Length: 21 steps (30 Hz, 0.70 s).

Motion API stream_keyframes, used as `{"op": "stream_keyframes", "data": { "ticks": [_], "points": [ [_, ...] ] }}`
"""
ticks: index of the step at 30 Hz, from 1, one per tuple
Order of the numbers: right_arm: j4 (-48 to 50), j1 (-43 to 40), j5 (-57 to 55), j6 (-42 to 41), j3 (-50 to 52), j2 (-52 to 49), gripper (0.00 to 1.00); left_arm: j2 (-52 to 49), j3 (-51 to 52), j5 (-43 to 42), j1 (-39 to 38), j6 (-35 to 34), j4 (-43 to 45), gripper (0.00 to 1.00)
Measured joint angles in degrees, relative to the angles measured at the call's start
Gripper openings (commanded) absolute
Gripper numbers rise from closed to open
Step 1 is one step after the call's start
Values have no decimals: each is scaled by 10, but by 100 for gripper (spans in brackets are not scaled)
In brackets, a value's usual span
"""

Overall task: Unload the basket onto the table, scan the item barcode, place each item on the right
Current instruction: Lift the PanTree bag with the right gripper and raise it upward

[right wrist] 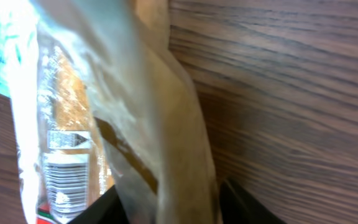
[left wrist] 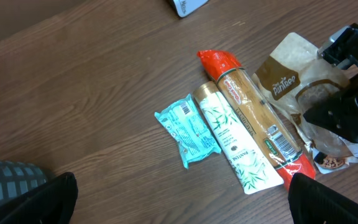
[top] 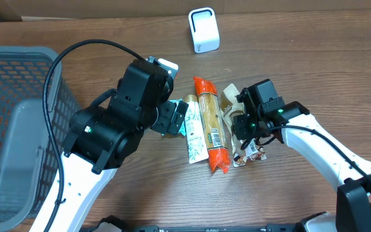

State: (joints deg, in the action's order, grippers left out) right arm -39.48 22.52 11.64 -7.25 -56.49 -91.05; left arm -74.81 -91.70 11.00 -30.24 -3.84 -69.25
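Grey mesh basket (top: 19,53) at left edge of bench (top: 108,32); contents not discernible from overhead.

Four packaged items side by side mid-bench:
- small teal packet (left wrist: 186,130)
- white tube (left wrist: 235,146), green leaf print
- clear pack (left wrist: 257,121) with orange ends, pale sticks inside, barcode label facing up
- brown-and-beige pouch (left wrist: 291,81) at the right end of the row, against the pack; filling not legible

White scanner (top: 203,29) upright, well apart at far edge.

Left gripper (top: 172,119) hovering over the teal packet, fingers wide apart, holding nothing.

Right gripper (top: 242,129) down on the pouch, one finger either side. Clamped or merely straddling: cannot tell.
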Motion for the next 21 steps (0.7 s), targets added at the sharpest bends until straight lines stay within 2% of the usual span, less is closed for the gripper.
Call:
{"op": "stream_keyframes", "data": {
  "ticks": [10, 14, 21],
  "points": [
    [-4, -61, 152, 1, -10, -7, 19, 0, 0, 0, 0, 0, 0, 100],
    [-7, -114, 235, 0, -21, -10, 15, 0, 0, 0, 0, 0, 0, 100],
    [-7, -186, 375, 14, -42, -11, 14, 0, 0, 0, 0, 0, 0, 100]
  ]
}}
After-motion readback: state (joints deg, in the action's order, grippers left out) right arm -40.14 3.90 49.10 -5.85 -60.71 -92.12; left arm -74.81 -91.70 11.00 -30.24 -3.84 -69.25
